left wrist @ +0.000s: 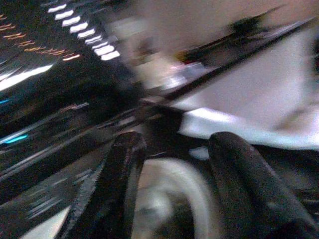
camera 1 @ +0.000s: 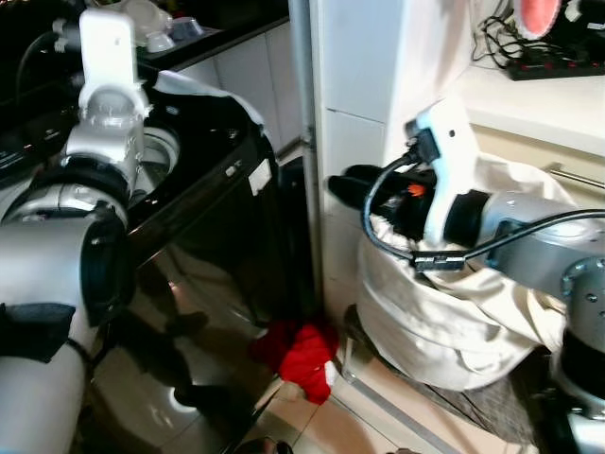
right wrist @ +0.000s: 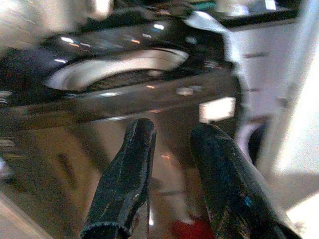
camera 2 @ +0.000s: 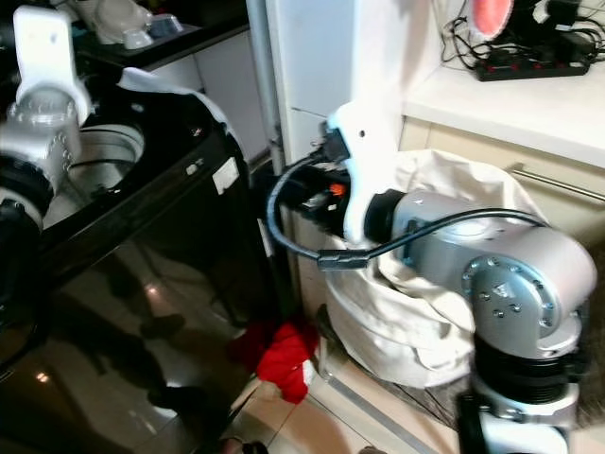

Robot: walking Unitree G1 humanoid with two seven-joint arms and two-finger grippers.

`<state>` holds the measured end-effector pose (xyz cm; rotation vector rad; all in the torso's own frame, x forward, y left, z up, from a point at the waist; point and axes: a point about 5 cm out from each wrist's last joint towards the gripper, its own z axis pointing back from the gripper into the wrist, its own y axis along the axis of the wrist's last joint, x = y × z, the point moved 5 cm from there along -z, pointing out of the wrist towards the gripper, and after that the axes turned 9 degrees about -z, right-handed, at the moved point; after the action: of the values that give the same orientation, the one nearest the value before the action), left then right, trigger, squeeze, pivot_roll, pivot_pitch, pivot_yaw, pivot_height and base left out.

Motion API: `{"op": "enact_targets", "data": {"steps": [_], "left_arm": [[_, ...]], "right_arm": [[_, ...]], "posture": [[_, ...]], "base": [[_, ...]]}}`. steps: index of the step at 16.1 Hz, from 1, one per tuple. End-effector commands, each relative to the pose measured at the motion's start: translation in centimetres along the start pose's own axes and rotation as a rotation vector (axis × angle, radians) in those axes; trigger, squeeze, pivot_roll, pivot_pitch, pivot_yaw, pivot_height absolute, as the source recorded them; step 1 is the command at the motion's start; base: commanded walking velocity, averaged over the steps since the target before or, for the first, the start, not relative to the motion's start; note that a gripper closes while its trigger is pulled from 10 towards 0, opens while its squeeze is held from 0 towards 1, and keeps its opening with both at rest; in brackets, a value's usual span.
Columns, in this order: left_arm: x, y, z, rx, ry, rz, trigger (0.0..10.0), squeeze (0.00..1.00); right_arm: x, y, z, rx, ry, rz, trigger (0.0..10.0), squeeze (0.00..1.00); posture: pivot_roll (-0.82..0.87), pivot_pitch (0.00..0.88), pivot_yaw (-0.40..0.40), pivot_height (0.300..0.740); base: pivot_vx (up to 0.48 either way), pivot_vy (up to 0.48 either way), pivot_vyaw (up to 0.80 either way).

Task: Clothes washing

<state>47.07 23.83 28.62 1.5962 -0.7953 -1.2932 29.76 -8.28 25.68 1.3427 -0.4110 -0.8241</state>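
Observation:
A black top-loading washing machine (camera 1: 217, 189) stands at the left with its lid up and its pale drum opening (camera 2: 104, 156) showing. My left gripper (left wrist: 177, 144) hovers over the drum rim (left wrist: 164, 199), open and empty. A white laundry bag (camera 1: 444, 331) sits to the right against the cabinet. My right gripper (camera 1: 354, 184) is above the bag's near edge, pointing toward the washer, open with nothing between its fingers (right wrist: 134, 169). A red garment (camera 1: 302, 355) lies on the floor between the washer and the bag.
A white column (camera 1: 378, 76) rises between washer and bag, leaving a narrow gap. A counter (camera 1: 558, 104) with a power strip and cables runs behind the bag. Cups and clutter (camera 1: 156, 28) sit on the dark counter behind the washer.

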Motion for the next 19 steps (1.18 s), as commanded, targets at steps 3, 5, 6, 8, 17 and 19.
{"op": "enact_targets", "data": {"steps": [3, 5, 6, 8, 17, 19], "left_arm": [[7.9, 2.4, 1.6, 0.164, -0.426, 0.112, 10.0, 0.0], [12.0, 2.3, 3.7, 0.234, -0.686, 0.277, 10.0, 0.0], [13.9, 1.9, 5.5, 0.286, -0.845, 0.393, 10.0, 0.0], [15.5, -0.7, 7.7, 0.318, -0.958, 0.42, 10.0, 0.0], [17.8, -5.8, 17.4, 0.287, -1.351, 0.214, 10.0, 0.0], [17.6, -4.9, 18.4, 0.284, -1.391, 0.225, 10.0, 0.0]], "right_arm": [[6.4, -2.4, 1.4, -0.089, -0.375, -0.003, 10.0, 0.0], [8.7, -3.2, 3.3, -0.1, -0.493, -0.055, 10.0, 1.0], [10.1, -4.1, 4.5, -0.144, -0.553, -0.031, 10.0, 1.0], [12.2, -4.7, 5.5, -0.165, -0.606, -0.03, 10.0, 1.0], [17.7, -11.4, 0.0, -0.336, -0.497, -0.126, 10.0, 1.0], [18.3, -12.5, -1.4, -0.37, -0.49, -0.091, 10.0, 1.0]], "posture": [[-0.18, 0.0, 0.179, 0.74], [-0.17, 0.0, 0.164, 0.74], [-0.18, 0.0, 0.161, 0.74], [-0.18, 0.0, 0.149, 0.74], [-0.11, 0.0, 0.102, 0.74], [-0.1, 0.0, 0.109, 0.74]], "base": [[0.0, 0.0, 0.0], [0.0, 0.0, 0.0], [0.0, 0.0, 0.0], [0.0, 0.0, 0.0], [0.0, 0.0, 0.0], [0.0, 0.0, 0.0]]}}
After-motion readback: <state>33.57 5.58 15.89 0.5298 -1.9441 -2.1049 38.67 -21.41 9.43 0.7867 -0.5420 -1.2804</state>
